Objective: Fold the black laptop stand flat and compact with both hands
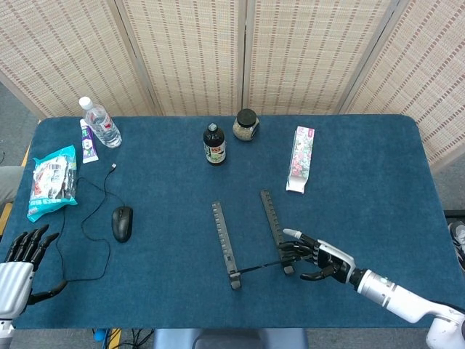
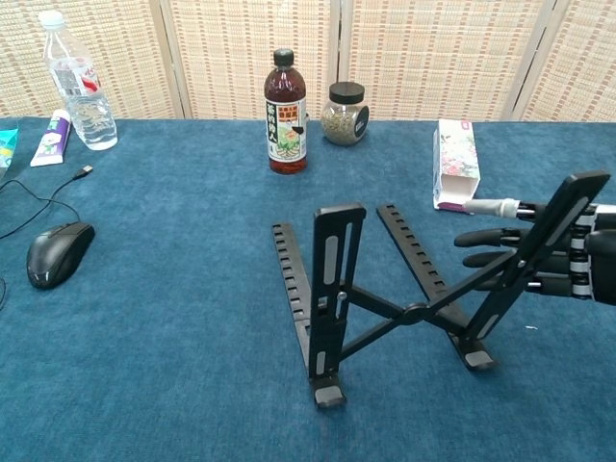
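The black laptop stand (image 1: 224,240) stands unfolded on the blue table near the front middle. In the chest view its two notched rails lie flat, and its two support arms (image 2: 337,279) rise, joined by a crossed brace. My right hand (image 1: 323,263) is at the stand's right side. Its outstretched fingers (image 2: 491,236) pass behind the right raised arm, touching or nearly touching it, and are not closed around it. My left hand (image 1: 20,265) hovers at the front left corner with fingers spread, holding nothing and far from the stand. The chest view does not show it.
Behind the stand are a dark drink bottle (image 1: 213,144), a lidded jar (image 1: 246,124) and a pink carton (image 1: 300,158). On the left lie a wired mouse (image 1: 122,222), a snack bag (image 1: 52,180), a tube (image 1: 87,140) and a water bottle (image 1: 100,122).
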### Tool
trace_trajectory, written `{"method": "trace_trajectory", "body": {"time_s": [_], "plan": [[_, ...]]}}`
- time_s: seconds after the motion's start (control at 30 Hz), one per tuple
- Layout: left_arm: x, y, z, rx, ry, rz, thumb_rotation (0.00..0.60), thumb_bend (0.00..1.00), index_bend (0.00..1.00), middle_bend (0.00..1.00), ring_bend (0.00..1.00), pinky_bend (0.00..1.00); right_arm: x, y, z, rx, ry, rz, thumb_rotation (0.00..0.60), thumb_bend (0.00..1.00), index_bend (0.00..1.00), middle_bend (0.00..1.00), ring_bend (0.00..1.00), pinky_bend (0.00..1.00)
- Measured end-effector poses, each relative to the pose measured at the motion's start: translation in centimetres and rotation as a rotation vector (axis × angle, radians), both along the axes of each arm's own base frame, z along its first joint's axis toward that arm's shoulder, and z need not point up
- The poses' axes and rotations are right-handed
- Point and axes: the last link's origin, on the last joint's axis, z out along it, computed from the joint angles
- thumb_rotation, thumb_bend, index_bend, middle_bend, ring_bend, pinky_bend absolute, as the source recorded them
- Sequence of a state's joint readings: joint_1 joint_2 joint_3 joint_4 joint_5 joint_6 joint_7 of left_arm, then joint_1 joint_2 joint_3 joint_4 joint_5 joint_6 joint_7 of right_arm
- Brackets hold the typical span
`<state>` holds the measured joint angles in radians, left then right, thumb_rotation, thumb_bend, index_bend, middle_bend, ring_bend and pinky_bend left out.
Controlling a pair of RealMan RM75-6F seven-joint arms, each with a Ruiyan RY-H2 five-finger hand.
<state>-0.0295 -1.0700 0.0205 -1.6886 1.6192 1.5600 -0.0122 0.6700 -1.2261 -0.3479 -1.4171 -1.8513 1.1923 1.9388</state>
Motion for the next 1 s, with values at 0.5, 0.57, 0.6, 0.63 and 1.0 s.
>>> {"method": "trace_trajectory", "body": {"time_s": [0.5,0.57,0.6,0.63,1.0], "plan": [[0.1,0.7,-0.1,-0.016,0.004,-0.023,0.6,0.12,0.11,0.04,0.0,0.01,0.3,-0.4,1.2,-0.061,0.011,0.053,0.562,0.0,0.0,0.23,0.13,0.16],[0.1,1.0,-0.2,-0.032,-0.008,-0.029,0.6,0.12,0.11,0.04,0.0,0.01,0.6,-0.5,1.8,-0.091,0.006,0.064,0.564,0.0,0.0,0.23,0.13,0.16],[0.1,1.2,-0.3,-0.038,-0.012,-0.03,0.6,0.12,0.11,0.04,0.0,0.01,0.7,-0.6,2.2,-0.113,0.0,0.07,0.564,0.0,0.0,0.23,0.13,0.16],[0.1,1.4,-0.3,-0.048,-0.02,-0.033,0.6,0.12,0.11,0.04,0.0,0.01,0.9,-0.6,2.6,-0.13,-0.003,0.074,0.563,0.0,0.0,0.23,0.13,0.16],[0.5,5.2,-1.5,-0.239,-0.12,-0.109,0.6,0.12,0.11,0.06,0.01,0.01,2.5,-0.5,8.1,-0.347,-0.036,0.101,0.561,0.0,0.0,0.23,0.13,0.16]]}}
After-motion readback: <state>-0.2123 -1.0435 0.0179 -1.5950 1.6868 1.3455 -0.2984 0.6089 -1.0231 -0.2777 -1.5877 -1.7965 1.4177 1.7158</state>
